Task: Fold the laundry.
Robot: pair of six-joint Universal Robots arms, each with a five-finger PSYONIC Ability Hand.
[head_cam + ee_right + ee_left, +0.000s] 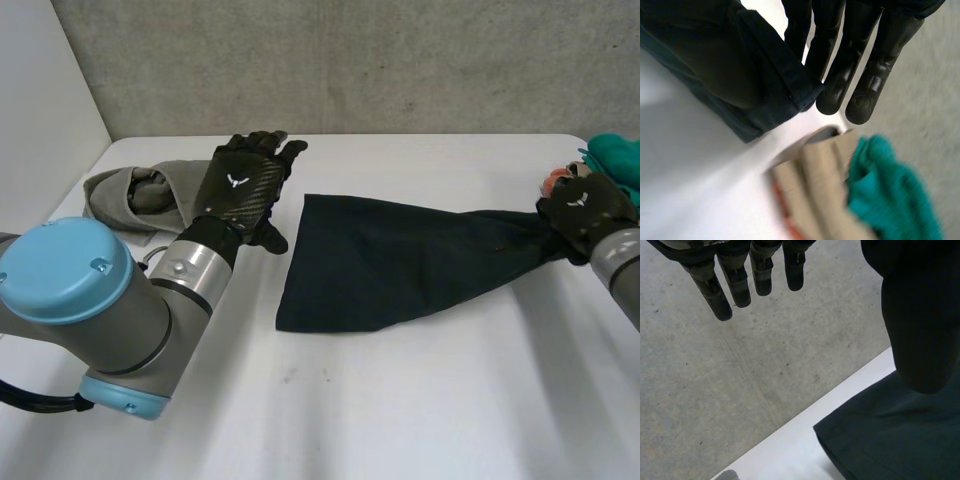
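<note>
Fingers of the right hand [840, 75]: straight and close side by side, with a hemmed corner of the dark blue cloth [390, 265] pinched against them. The thumb is over the fabric.
Fingers of the left hand [740, 282]: straight and slightly spread, holding nothing, with the thumb standing well off from them.
Right hand, position: at the right-hand end of the dark blue cloth, where the fabric gathers into a narrow bunch.
Left hand, position: just off the cloth's left edge, hovering above the white table [420, 420] and not touching the cloth.
Dark blue cloth: lies on the table, wide and fairly flat at its left end, tapering towards the gripped corner — no fold shows in it.
Grey garment [135, 195]: crumpled, beyond the left hand from the cloth and well apart from it.
Teal cloth [615, 155]: just past the cloth's gripped end, lying against beige fabric [815, 190].
Step in hand: judged to be the spreading-out stage — one corner is held, the cloth is drawn lengthwise and folding has not begun.
Next move calls for: the left hand to come down on the cloth's left edge or a corner there and take hold, so the two hands can draw it flat before the first fold. The right hand's pinch must not slip meanwhile.
</note>
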